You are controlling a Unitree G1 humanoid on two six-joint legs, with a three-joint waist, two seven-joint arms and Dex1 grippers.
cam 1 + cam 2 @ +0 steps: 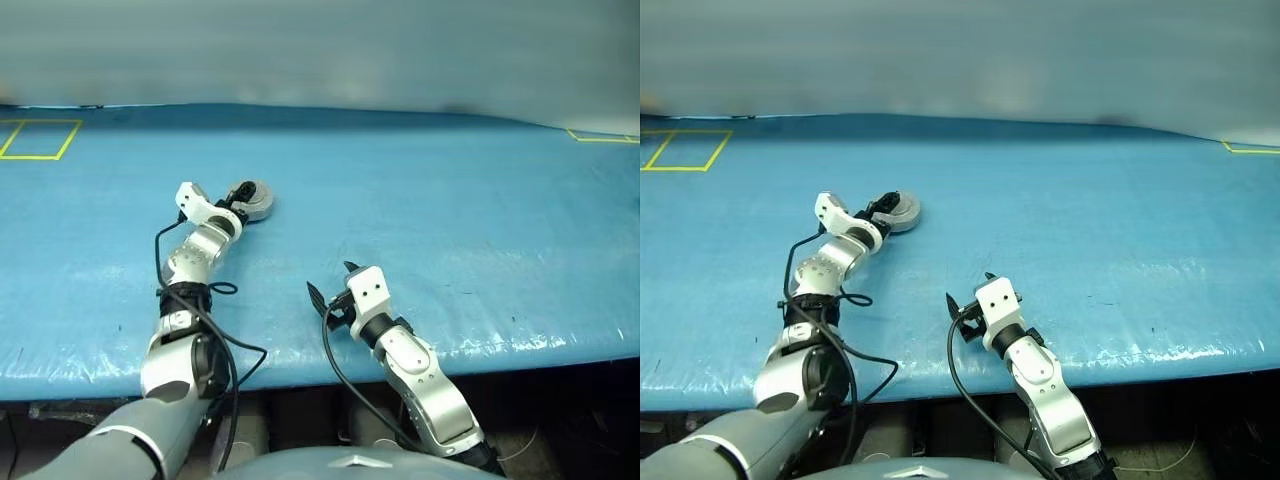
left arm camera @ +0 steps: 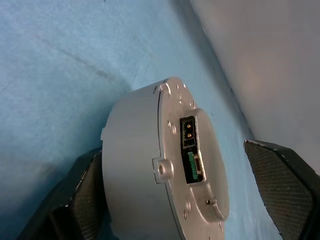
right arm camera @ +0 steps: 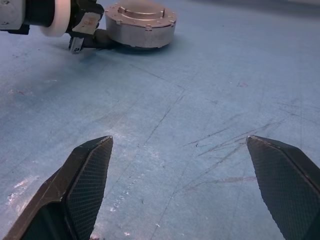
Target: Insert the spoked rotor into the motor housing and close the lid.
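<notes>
Closed motor housing on the blue desk, both claws spread

The blue desk [image 1: 450, 220] carries the motor housing [image 1: 256, 199] left of centre, its lid [image 3: 141, 10] shut flat on top. The left claw [image 1: 240, 200] stands apart around the housing, one finger [image 2: 85, 195] just beside its wall. The right claw [image 1: 332, 285] hangs apart near the desk's front edge.

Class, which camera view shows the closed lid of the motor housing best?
The left wrist view: the lid appears close up, with connector and screws clear. The right wrist view shows it far off atop the motor housing; both eye views show it small.
</notes>
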